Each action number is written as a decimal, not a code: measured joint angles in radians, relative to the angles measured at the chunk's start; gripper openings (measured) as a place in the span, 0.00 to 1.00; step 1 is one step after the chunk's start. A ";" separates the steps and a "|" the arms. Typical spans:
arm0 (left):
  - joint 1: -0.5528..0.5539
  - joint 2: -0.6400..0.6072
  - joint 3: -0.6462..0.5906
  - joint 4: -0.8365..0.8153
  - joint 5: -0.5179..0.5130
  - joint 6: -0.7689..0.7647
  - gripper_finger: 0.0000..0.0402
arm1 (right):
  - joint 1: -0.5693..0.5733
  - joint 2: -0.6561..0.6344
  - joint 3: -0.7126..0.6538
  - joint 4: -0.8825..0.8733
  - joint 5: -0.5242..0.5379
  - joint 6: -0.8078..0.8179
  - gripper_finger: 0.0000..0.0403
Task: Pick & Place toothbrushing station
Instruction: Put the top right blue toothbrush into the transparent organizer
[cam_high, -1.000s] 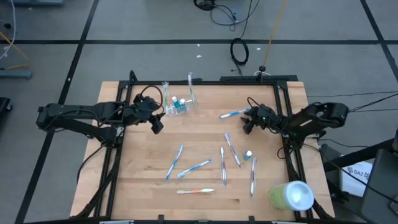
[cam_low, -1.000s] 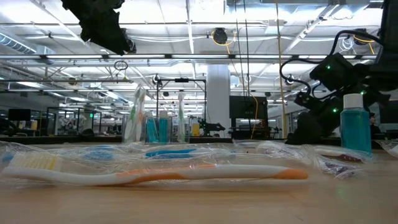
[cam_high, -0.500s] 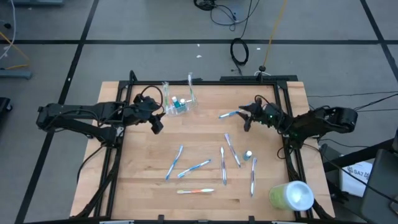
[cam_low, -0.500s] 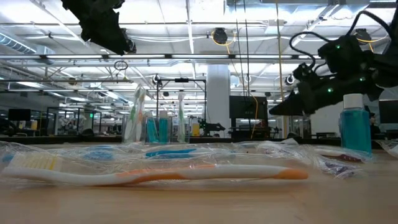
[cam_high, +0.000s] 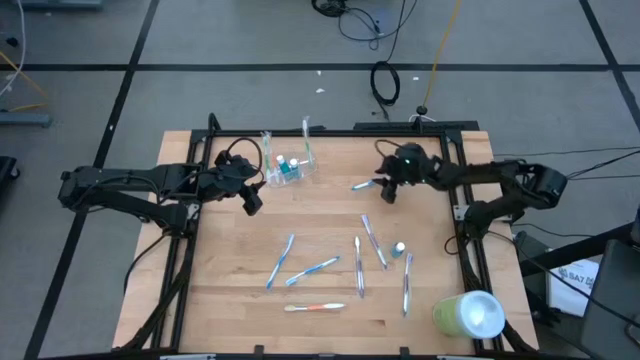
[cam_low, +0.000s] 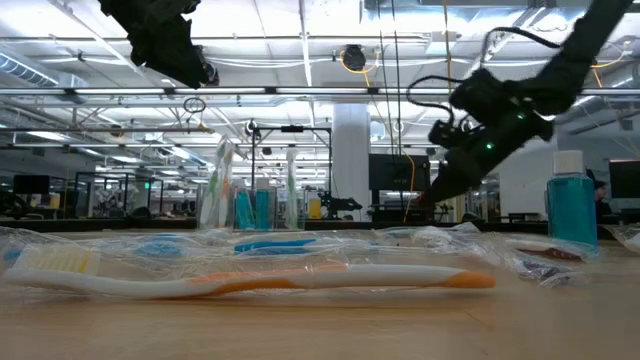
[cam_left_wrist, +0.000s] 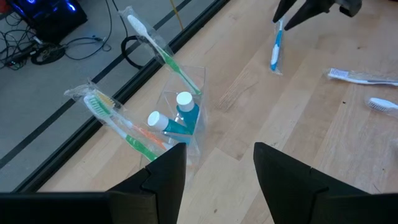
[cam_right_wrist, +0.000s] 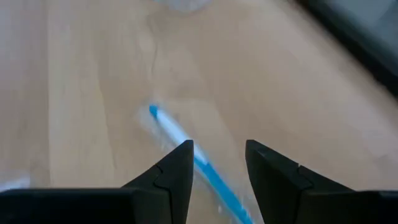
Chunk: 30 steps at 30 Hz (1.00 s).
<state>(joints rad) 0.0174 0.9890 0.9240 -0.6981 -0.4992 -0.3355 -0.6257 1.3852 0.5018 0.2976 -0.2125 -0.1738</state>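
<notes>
From above, the right gripper (cam_high: 387, 190) hung over a wrapped blue toothbrush (cam_high: 366, 184) near the table's (cam_high: 220, 290) far edge, right of middle. The clear cup (cam_high: 288, 168), already holding brushes and white-capped tubes, stood by the far edge left of middle, with the left gripper (cam_high: 252, 199) waiting just beside it. More toothbrushes lay scattered toward the near edge.

Low view: an orange-and-white toothbrush (cam_low: 250, 282) in crinkly wrap lay nearest.

Left wrist: its fingers (cam_left_wrist: 165, 180) were spread with nothing between them, facing the cup.

Right wrist: fingers (cam_right_wrist: 177, 171) were parted, straddling the blue brush, not clamped on it.

Risk, I'd guess: the slick wrapper lets the brush slide or twist when the jaws close, or they only pinch plastic. No readable writing on the table.
</notes>
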 joint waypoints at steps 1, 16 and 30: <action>0.000 0.000 0.000 0.000 0.000 0.000 0.49 | 0.005 0.005 0.041 -0.086 0.004 -0.018 0.35; 0.000 0.000 0.000 -0.001 0.001 0.039 0.49 | 0.023 -0.003 0.087 -0.364 0.164 -0.172 0.35; 0.000 0.000 0.000 -0.001 0.001 0.038 0.49 | 0.004 -0.002 -0.001 -0.290 0.288 -0.203 0.23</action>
<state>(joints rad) 0.0174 0.9894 0.9237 -0.6989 -0.4978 -0.2980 -0.6220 1.3834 0.5003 0.0080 0.0755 -0.3767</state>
